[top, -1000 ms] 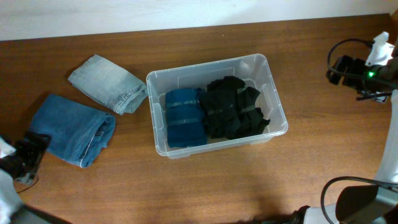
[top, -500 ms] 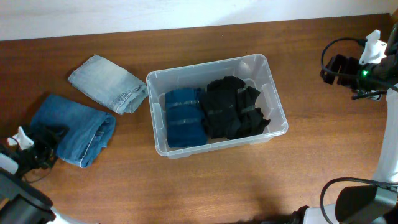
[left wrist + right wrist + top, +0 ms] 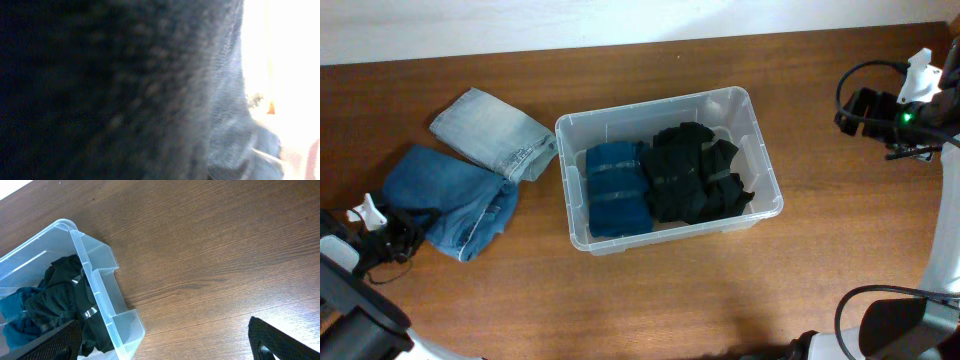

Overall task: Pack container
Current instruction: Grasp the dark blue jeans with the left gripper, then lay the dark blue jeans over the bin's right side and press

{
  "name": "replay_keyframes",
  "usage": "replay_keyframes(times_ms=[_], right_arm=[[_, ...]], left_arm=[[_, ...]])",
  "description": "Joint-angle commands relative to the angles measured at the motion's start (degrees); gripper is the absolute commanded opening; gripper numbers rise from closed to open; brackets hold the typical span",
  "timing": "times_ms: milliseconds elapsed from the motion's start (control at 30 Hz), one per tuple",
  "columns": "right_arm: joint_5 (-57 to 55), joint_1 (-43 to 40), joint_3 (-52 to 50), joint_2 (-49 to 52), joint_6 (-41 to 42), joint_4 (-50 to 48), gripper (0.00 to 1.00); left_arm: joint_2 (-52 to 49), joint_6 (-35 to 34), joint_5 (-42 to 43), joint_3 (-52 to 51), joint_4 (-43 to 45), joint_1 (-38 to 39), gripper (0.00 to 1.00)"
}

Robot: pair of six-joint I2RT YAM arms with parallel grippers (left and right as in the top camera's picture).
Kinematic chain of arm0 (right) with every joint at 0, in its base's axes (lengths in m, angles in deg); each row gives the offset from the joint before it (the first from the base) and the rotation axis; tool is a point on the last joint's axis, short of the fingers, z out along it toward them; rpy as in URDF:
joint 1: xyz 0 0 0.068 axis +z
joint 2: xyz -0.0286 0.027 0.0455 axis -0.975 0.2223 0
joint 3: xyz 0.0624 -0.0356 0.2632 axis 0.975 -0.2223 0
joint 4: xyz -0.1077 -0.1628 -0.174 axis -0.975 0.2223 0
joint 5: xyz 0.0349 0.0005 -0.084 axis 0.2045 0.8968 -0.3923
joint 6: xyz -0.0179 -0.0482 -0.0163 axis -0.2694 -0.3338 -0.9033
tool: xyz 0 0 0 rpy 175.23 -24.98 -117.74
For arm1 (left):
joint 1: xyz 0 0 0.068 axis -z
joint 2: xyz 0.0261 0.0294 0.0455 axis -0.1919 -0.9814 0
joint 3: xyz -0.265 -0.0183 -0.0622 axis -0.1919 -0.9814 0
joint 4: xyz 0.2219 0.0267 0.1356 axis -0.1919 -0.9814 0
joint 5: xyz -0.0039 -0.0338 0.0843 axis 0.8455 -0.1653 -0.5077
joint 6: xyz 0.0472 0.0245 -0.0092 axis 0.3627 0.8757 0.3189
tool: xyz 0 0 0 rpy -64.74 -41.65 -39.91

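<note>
The clear plastic container (image 3: 660,105) stands mid-table and holds a folded dark-blue garment (image 3: 615,187) and black garments (image 3: 698,180). Left of it lie folded blue jeans (image 3: 455,200) and, behind them, light-wash jeans (image 3: 492,135). My left gripper (image 3: 408,232) is at the blue jeans' left edge, shut on the cloth. Blurred dark denim (image 3: 230,125) fills the left wrist view and hides the jaws. My right gripper (image 3: 165,350) hangs open over bare table right of the container (image 3: 95,285), and shows at the far right (image 3: 850,110) in the overhead view.
The table's back edge and a white wall run along the top of the overhead view. The right arm's cables (image 3: 880,75) loop at the far right. Bare wood (image 3: 650,300) lies in front of the container.
My left gripper moved in to the blue jeans' left edge and shut on them. The jeans shifted right and bunched against the light-wash pair. The right arm shifted slightly left.
</note>
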State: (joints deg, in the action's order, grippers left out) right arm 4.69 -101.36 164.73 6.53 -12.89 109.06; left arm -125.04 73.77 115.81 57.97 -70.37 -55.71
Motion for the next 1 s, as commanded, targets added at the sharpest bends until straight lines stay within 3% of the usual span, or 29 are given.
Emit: replay_keyframes(times_ms=[0, 233, 333, 367, 700, 833, 967], right_arm=[[0.5, 0.3, -0.3, 0.2, -0.6, 0.0, 0.98], [0.3, 0.2, -0.3, 0.2, -1.0, 0.0, 0.98], [0.3, 0.2, -0.3, 0.2, -1.0, 0.0, 0.98], [0.3, 0.2, -0.3, 0.2, -1.0, 0.0, 0.98], [0.3, 0.2, -0.3, 0.2, -1.0, 0.0, 0.98], [0.3, 0.2, -0.3, 0.2, -1.0, 0.1, 0.98], [0.3, 0.2, -0.3, 0.2, -1.0, 0.1, 0.98]], left_arm=[[10.5, 1.1, 3.8, 2.7, -5.7, 2.0, 0.01], [25.0, 1.0, 5.6, 13.9, -17.1, 9.1, 0.01], [28.2, 0.7, 5.6, 20.4, -20.2, 14.5, 0.01], [29.2, -2.2, 5.1, 24.4, -20.5, 18.9, 0.01], [27.8, -9.5, -5.6, 29.8, -12.5, 45.4, 0.01], [21.9, -11.9, -8.3, 29.8, -8.2, 59.5, 0.01], [16.0, -13.4, -8.4, 29.8, -3.2, 68.6, 0.01]])
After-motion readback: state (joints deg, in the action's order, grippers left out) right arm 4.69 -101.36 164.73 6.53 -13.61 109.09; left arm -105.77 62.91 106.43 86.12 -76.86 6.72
